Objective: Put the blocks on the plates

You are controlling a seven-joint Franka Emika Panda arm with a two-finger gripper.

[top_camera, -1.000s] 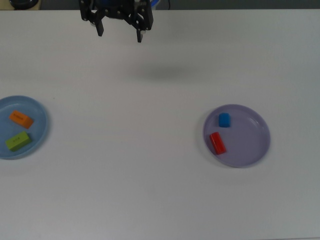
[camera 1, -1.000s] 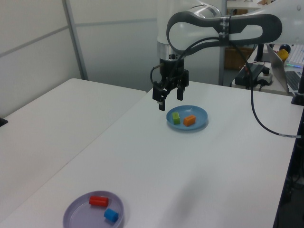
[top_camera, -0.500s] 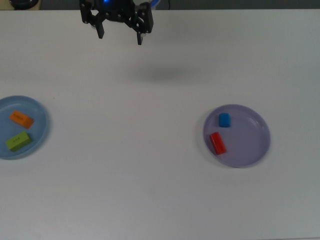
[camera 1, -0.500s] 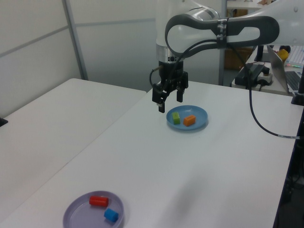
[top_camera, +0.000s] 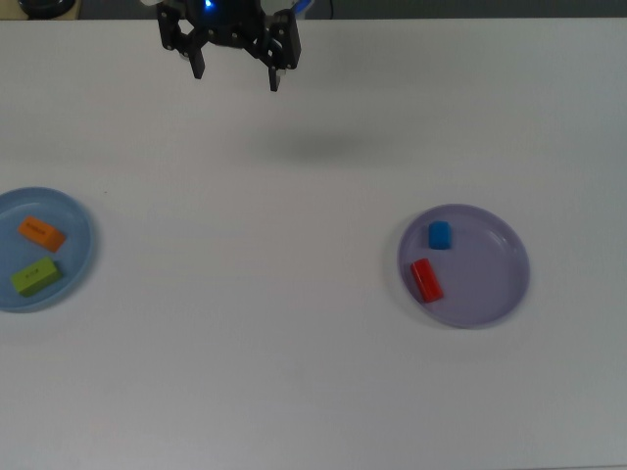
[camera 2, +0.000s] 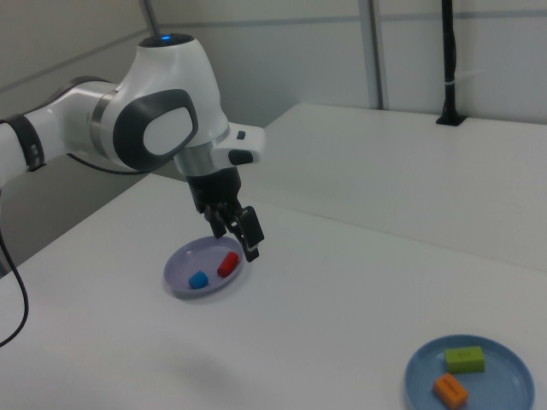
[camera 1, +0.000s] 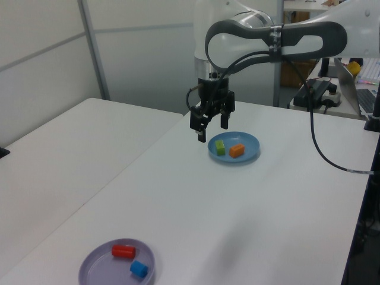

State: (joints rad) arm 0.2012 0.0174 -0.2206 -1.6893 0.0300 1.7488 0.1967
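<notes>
Since a second ago only the gripper [top_camera: 236,76] has shifted, and very slightly: in the top view its two dark fingers [top_camera: 198,69] sit a touch lower in the picture than before, while the blocks and plates lie exactly as they did. It hangs above the bare white bench [top_camera: 294,372], high enough to cast a soft shadow [top_camera: 318,147] on the surface, and the fingers stand apart with nothing between them. On the top view's left, the light blue plate [top_camera: 78,257] carries the orange block [top_camera: 42,233] and, just below it in the picture, the lime-green block [top_camera: 35,277]; the two lie near each other but not touching. Well apart from them, on the top view's right, the lavender plate [top_camera: 495,269] holds the blue block [top_camera: 440,235] and the red block [top_camera: 425,280], again close together with a small gap. In the left view the gripper [camera 1: 209,129] hovers just to the left view's left of the light blue plate [camera 1: 249,147], with the lavender plate [camera 1: 98,270] far off near the bottom edge. In the right view the gripper [camera 2: 241,236] overlaps the lavender plate's [camera 2: 175,272] upper rim in the picture, though it is raised above the bench.
</notes>
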